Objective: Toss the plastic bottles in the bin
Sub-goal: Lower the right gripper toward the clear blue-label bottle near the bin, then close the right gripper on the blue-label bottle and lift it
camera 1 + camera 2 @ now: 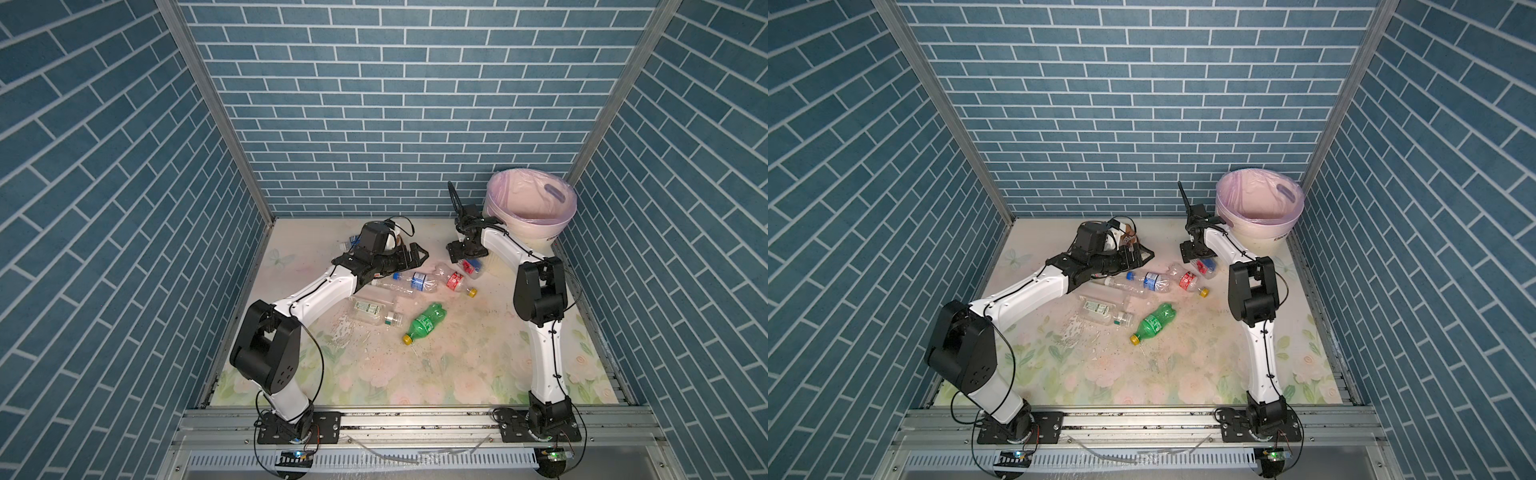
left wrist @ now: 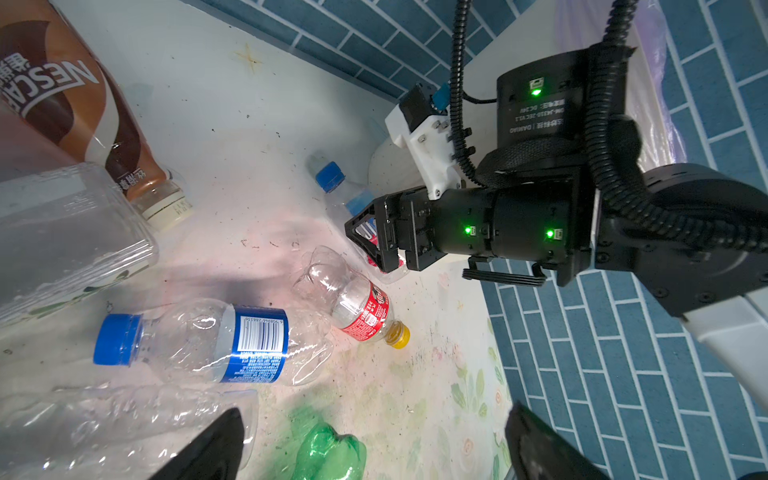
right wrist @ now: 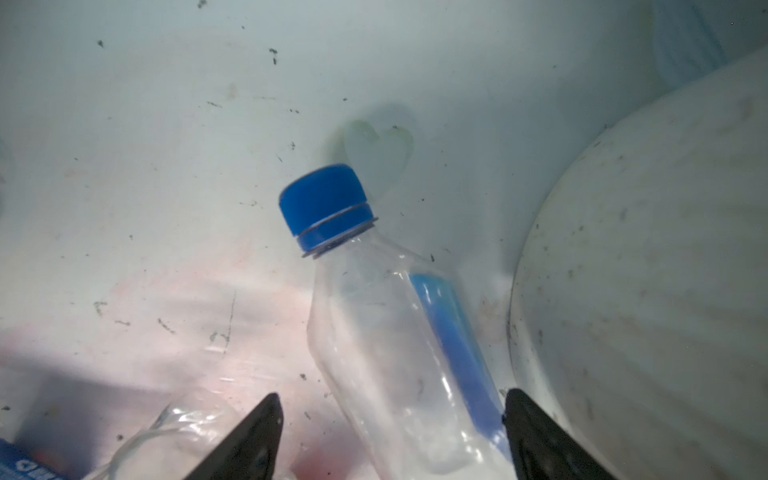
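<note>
Your right gripper (image 3: 390, 401) is down at the bench (image 1: 457, 365), just beside the bin (image 1: 534, 236). Its jaws stand apart, one on each side of a blue-capped bottle (image 3: 395, 332) that lies on its side with the cap pointing away from the wrist. In the right wrist view one jaw meets the bottle's blue-striped edge and the other shows a gap, so you have not clamped it.

Your left gripper (image 2: 374, 409) hovers over the far left of the bottle cluster; its jaws are wide apart and hold nothing.

The bin stands upright in the far right corner, pink-lined; its wall fills one side of the right wrist view, close to the blue-capped bottle.

Every bottle you can see lies on the bench, outside the bin:
- The blue-label bottle (image 1: 417, 281) and the red-label bottle (image 1: 456, 281), which has a yellow cap, lie near each other mid-bench.
- A clear bottle (image 1: 388, 286) lies alongside the blue-label one, partly under your left arm.
- A square bottle (image 1: 368, 309) lies nearer you.
- The green bottle (image 1: 428, 322) lies apart from the rest, its yellow cap towards you.
- A brown bottle (image 2: 62, 95) lies by your left wrist, mostly hidden by the arm in both top views.
</note>
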Motion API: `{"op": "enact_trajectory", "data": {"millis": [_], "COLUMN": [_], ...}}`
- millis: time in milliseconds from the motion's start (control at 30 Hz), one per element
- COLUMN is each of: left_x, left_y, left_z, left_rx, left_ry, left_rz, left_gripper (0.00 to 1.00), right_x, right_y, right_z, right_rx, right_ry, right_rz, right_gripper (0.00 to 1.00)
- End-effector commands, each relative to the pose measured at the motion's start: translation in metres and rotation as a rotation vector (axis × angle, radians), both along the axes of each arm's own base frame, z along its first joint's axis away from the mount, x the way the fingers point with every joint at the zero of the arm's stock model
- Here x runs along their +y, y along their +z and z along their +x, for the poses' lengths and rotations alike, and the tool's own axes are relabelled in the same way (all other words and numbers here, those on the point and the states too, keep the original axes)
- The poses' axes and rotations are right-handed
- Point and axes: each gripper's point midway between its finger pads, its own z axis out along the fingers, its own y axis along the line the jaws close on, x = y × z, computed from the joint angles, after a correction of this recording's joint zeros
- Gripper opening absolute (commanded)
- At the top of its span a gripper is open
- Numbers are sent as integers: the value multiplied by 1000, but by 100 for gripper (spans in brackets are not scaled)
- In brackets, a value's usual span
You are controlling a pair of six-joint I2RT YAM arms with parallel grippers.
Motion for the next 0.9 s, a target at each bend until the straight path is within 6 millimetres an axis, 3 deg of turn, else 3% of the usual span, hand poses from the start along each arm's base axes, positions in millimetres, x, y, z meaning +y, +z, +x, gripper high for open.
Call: {"op": "enact_trajectory", "data": {"millis": [0, 133, 233, 333, 467, 667, 833, 867], "left_x": [-8, -8, -8, -7, -6, -7, -14, -16], "left_y": [11, 10, 12, 14, 18, 35, 58, 65], "left_z": [5, 5, 5, 3, 3, -2, -8, -10], "left_rx": [-21, -16, -17, -21, -29, -63, -124, -141], "left_ry": [-20, -23, -25, -26, -25, -33, -64, -71], "left_rz": [-27, -24, -21, -16, -18, -25, -9, -11], "left_gripper": [99, 99, 99, 99, 99, 99, 99, 99], "right_x": [-7, -6, -5, -3, 1, 14, 33, 35], "right_y": [-24, -32, -34, -26, 1, 77, 166, 193], "right_z": [-4, -1, 1, 5, 16, 25, 15, 9], "right_rx": [48, 59, 65, 50, -5, -127, -283, -330], "right_ry": [28, 38, 41, 34, 21, 34, 68, 74], "right_rz": [-41, -47, -50, -42, -22, 7, 83, 102], "right_gripper": [80, 69, 56, 44, 40, 36, 35, 35]}}
